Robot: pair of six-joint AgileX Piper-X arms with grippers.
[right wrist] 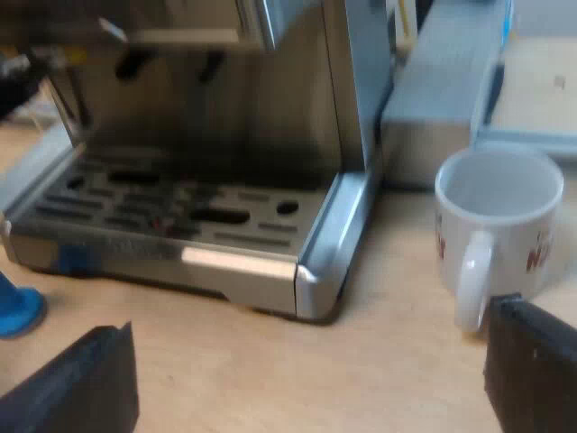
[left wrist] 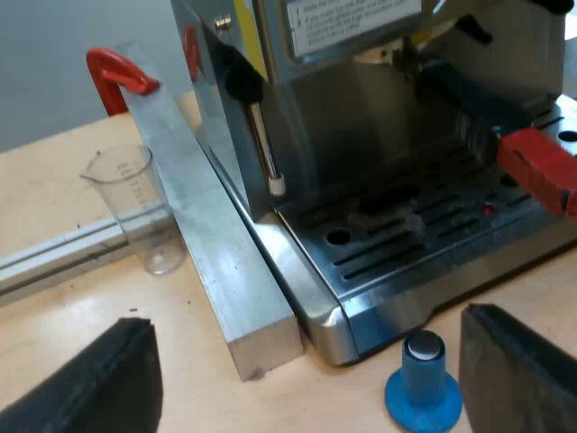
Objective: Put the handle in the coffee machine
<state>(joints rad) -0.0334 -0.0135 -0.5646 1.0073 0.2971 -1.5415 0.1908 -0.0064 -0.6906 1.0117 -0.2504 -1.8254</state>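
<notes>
Handle (left wrist: 469, 104) is up at the front of the machine (left wrist: 361, 117): its dark shaft comes out from under the machine's upper part, and its red end (left wrist: 539, 167) hangs free above the drip tray (left wrist: 424, 225), with no gripper on it. The pictures do not tell whether its metal end is turned fully into the lock, so the step in hand is judged to be a last check and, if needed, a last turn. The left gripper (left wrist: 306, 347) is wide open and holds nothing. It hovers low over the desk (left wrist: 54, 298) before the machine's corner, with the blue tamper (left wrist: 424, 379) standing between its fingers. The right gripper (right wrist: 308, 347) is open and empty too, low before the tray, with the mug (right wrist: 500, 212) just beside one finger. To do the step well, the left arm should rise first, so that its fingers clear the tamper. It should then take the dark shaft close behind the red end and push it sideways in a flat arc until it stops. The shaft should be kept level and not pulled down, because that could loosen it from the machine.
</notes>
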